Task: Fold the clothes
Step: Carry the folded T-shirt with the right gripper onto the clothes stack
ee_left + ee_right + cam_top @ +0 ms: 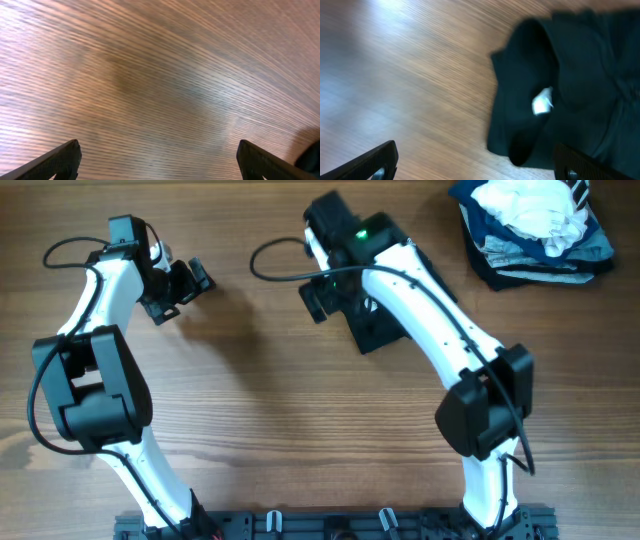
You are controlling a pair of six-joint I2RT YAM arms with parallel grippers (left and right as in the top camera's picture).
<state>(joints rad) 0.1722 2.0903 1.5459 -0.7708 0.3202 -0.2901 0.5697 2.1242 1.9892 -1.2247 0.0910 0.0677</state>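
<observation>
desk point(260, 410): brown wood
clothes pile point(530, 230): 1 o'clock on your desk
black garment point(580, 75): 12 o'clock
left tool point(160, 160): wide, 10 o'clock
right tool point(475, 156): wide, over black garment's edge

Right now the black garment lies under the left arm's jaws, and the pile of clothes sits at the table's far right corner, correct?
Not quite: the black garment lies under the jaws of the right arm, not the left, as the right wrist view shows. The left wrist view shows only wooden table below. The pile of clothes is at the far right corner, as you said.
</observation>
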